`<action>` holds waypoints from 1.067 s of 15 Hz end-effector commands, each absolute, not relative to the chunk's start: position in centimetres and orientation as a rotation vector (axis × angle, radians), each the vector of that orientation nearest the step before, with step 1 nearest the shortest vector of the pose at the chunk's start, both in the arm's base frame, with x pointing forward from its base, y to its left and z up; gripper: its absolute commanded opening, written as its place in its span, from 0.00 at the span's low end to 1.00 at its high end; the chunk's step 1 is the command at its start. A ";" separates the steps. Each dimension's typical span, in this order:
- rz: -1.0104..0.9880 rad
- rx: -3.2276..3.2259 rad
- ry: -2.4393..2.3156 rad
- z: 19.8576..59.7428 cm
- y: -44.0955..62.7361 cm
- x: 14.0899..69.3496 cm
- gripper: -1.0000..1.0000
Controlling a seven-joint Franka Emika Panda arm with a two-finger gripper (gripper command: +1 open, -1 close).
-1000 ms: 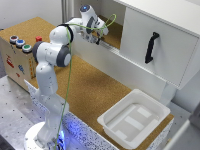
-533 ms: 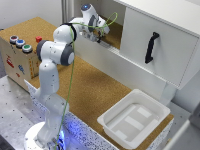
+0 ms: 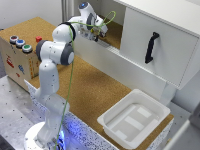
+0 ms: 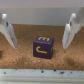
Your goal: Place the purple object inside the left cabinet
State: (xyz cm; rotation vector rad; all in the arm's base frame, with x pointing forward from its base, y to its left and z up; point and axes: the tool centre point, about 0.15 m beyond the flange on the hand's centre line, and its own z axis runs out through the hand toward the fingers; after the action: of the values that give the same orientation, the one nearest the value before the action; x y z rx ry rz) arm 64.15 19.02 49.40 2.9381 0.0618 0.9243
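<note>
Clearly, in the wrist view, the purple block (image 4: pixel 43 47) sits on the cork floor (image 4: pixel 20 55), and the 2 fingers (image 4: pixel 7 30) stand wide apart on either side of it, gripping nothing. It lies between them and a little farther out than their tips, touching neither; the gripper (image 4: pixel 39 31) is open. It looks roughly cube-shaped with yellow marks on top and front, so no long axis matters: its flat side faces run parallel to the fingers.

From the exterior view, the gripper (image 3: pixel 98 31) reaches into the left cabinet (image 3: pixel 114 31), on the far side of the worktop, left of the door with the black handle (image 3: pixel 151 46). The block itself is too small to make out there, so it probably rests inside the bay already, released.
</note>
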 end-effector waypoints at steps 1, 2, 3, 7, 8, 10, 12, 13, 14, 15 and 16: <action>0.943 2.912 0.187 51.9 19.2 56.7 1.00; 0.918 2.914 0.244 51.8 19.4 55.6 1.00; 0.875 2.926 0.304 51.5 19.4 54.4 1.00; 0.749 2.951 0.511 50.6 20.1 49.9 1.00; 0.710 2.956 0.602 50.4 20.8 48.8 1.00; 0.643 2.950 0.764 50.1 22.5 46.6 1.00; 0.566 2.928 0.979 49.7 24.9 44.0 1.00; 0.551 2.911 1.051 49.7 25.8 43.2 1.00; 0.522 2.901 1.150 49.7 27.0 42.2 1.00; 0.508 2.878 1.234 49.6 27.9 41.4 1.00; 0.503 2.853 1.297 49.6 29.0 40.9 1.00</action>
State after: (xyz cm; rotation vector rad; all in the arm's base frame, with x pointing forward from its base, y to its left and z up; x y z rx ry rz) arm 46.07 26.06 50.30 2.9285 1.0001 0.4838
